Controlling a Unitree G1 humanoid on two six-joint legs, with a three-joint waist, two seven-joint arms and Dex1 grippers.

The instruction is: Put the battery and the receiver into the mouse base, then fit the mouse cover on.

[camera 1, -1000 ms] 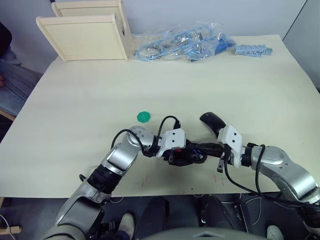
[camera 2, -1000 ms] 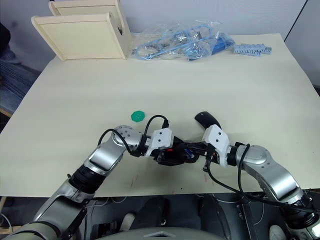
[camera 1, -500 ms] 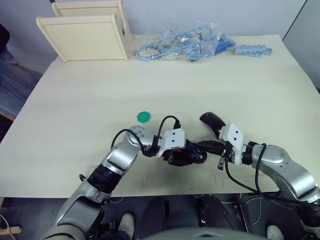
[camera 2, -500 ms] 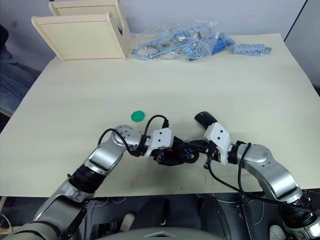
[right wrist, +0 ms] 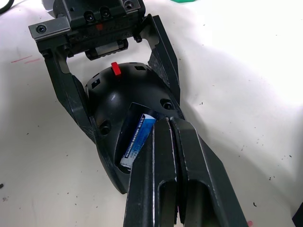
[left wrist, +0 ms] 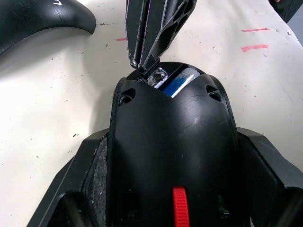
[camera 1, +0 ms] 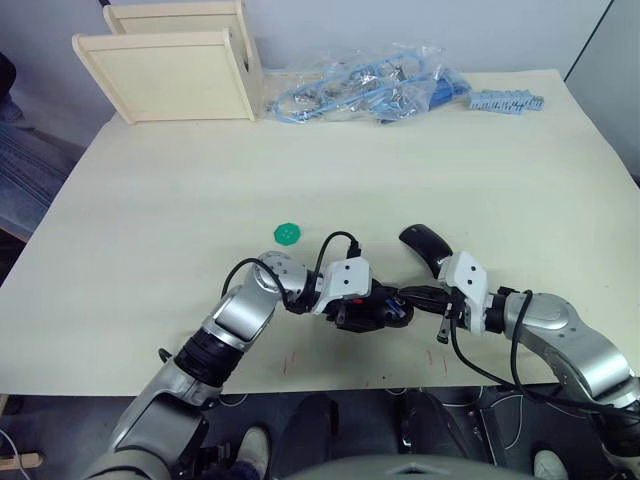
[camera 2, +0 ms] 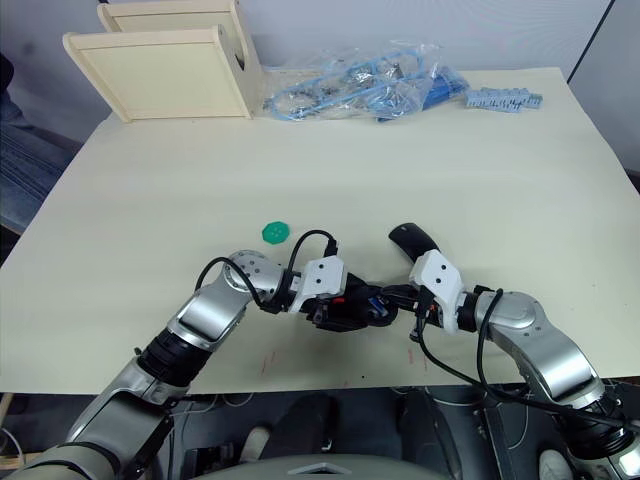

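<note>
My left gripper (camera 1: 374, 311) holds the black mouse base (left wrist: 173, 142) by both sides just above the table's near part. The blue-and-silver battery (right wrist: 137, 139) lies in the base's open slot. My right gripper (right wrist: 169, 124) is shut, and its tips rest at the slot's edge against the silver receiver beside the battery. The glossy black mouse cover (camera 1: 425, 246) lies on the table just beyond my right wrist. The receiver is partly in view.
A round green disc (camera 1: 287, 233) lies left of and beyond the left gripper. At the far edge stand wooden boxes (camera 1: 170, 70), a plastic bag of blue parts (camera 1: 360, 85) and a blue strip (camera 1: 508, 100). A person (camera 1: 20, 170) sits at the table's left.
</note>
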